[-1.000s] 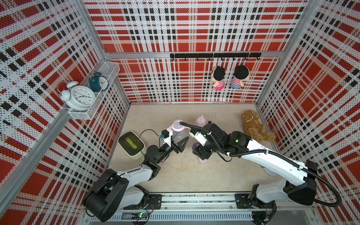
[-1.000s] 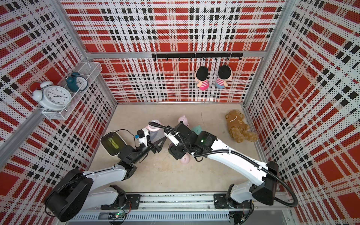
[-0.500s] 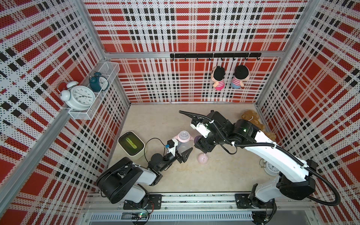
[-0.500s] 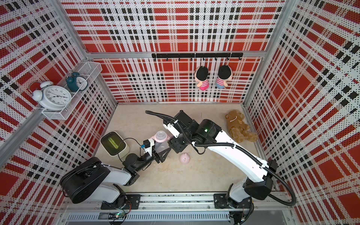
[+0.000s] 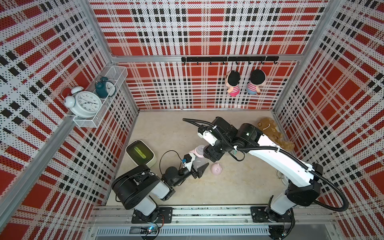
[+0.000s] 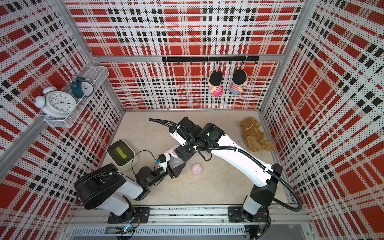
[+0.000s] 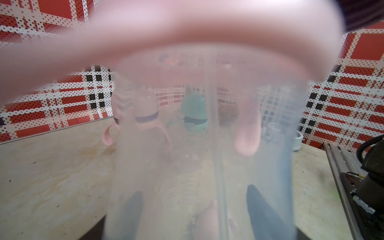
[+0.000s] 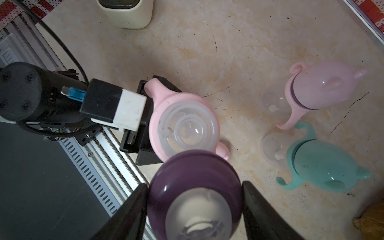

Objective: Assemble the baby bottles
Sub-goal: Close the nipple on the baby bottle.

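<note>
Baby bottle (image 8: pixel 184 126) stays clamped in left gripper (image 7: pixel 195 207); right gripper (image 8: pixel 194 186), grasping purple collar (image 8: pixel 195 170), has moved closer.

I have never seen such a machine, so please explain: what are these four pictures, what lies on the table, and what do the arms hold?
These are two robot arms with two-finger grippers at a beige table. Both top views look down from two overhead cameras; the other two come from wrist cameras. The left gripper is shut on a clear plastic bottle with a pink handle ring. The right gripper is shut on a purple collar with a clear nipple. On the table stand a capped pink bottle and a capped teal bottle, with a loose pink dome cap, a cream box and a brown plush bear.
</note>
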You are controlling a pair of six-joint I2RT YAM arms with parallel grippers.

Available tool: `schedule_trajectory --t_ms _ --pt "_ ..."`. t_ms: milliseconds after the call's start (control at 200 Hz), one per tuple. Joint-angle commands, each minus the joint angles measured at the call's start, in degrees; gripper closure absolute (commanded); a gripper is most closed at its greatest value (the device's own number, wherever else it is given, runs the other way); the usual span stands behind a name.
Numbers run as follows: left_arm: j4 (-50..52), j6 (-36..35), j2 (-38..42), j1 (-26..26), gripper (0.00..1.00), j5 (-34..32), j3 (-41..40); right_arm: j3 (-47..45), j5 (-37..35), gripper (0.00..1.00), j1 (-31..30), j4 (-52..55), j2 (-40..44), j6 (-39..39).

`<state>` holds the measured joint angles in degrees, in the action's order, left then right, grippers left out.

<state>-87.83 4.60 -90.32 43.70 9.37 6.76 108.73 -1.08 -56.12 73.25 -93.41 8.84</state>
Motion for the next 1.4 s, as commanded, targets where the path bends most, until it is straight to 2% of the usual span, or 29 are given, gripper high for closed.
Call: schedule_trajectory --t_ms 0,426,1022,1393 --pt "-2.2 -2.4 -1.1 1.1 1.0 -2.0 0.3 1.9 1.1 0.38 0.2 1.2 -1.3 -0.7" --pt "4.6 -7.2 2.0 3.9 1.0 -6.0 2.0 2.2 3.3 0.38 0.8 -1.5 -3.6 -1.4" --pt "2.9 -10.1 2.3 5.8 1.0 -10.0 0.9 -2.7 7.0 0.37 3.5 -3.0 -3.4 -3.5" --pt "1.3 -11.5 2.2 6.8 1.0 -16.5 0.8 -3.4 6.5 0.36 3.6 -1.6 -5.1 -2.4"
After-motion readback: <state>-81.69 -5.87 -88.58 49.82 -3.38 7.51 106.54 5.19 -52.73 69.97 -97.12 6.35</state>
